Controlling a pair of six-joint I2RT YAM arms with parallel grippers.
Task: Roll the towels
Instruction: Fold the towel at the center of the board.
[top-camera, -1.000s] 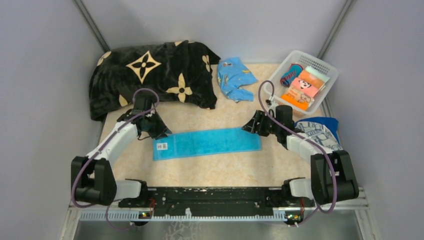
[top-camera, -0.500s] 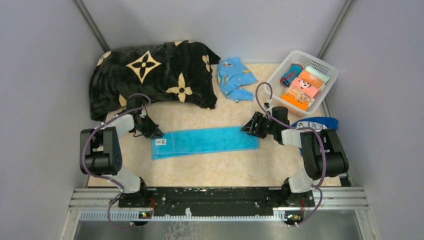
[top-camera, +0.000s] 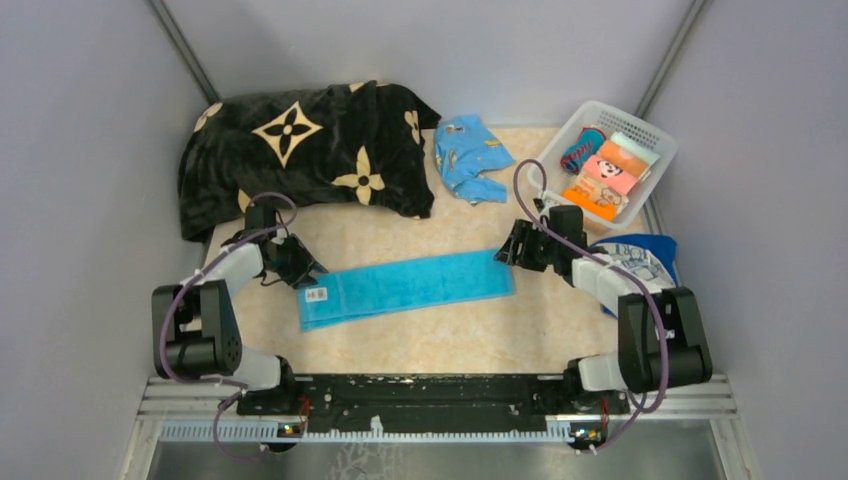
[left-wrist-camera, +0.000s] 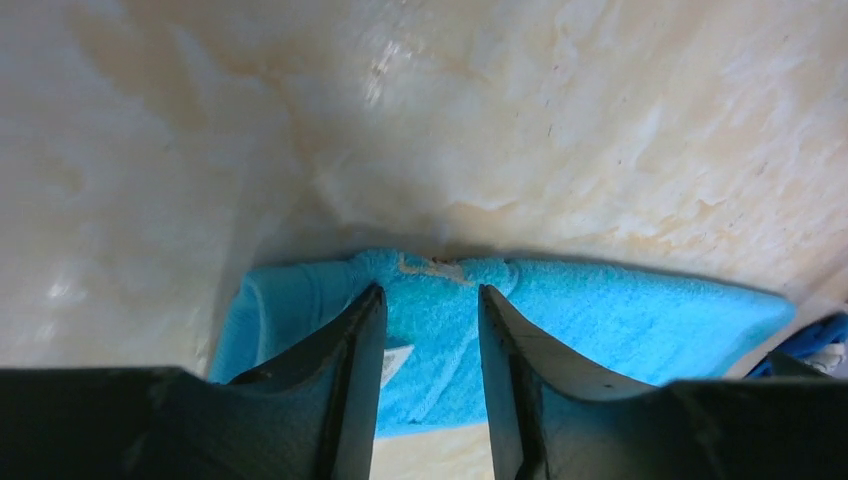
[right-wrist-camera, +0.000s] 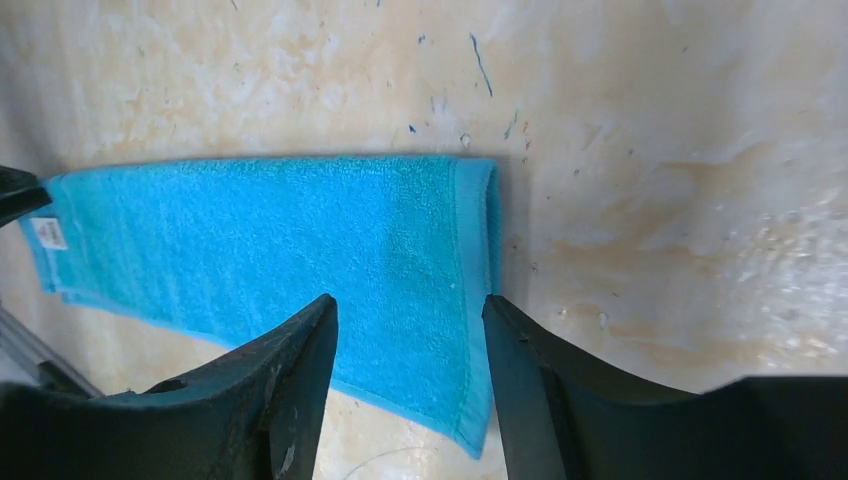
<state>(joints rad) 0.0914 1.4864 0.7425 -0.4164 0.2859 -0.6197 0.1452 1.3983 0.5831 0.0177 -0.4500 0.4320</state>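
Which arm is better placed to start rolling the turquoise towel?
Probably left: the left tool straddles the short end of the turquoise towel, already puckered up. The right tool sits over a flat end.

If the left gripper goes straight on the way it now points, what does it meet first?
Probably the turquoise towel: the left gripper points at its bunched end, jaws apart. Depth is unclear; the tips may already touch it.

I count three towels outside the basket: one turquoise towel (top-camera: 405, 286) in the middle, then one white printed towel (top-camera: 640, 265) and one royal-blue towel (top-camera: 660, 245) at three o'clock. There is one black flowered blanket (top-camera: 300, 150) at eleven o'clock, one light-blue printed cloth (top-camera: 468, 155) at twelve and one white basket (top-camera: 638, 121) at one. There are two robot arms: the left arm (top-camera: 235, 266) and the right arm (top-camera: 605, 286).
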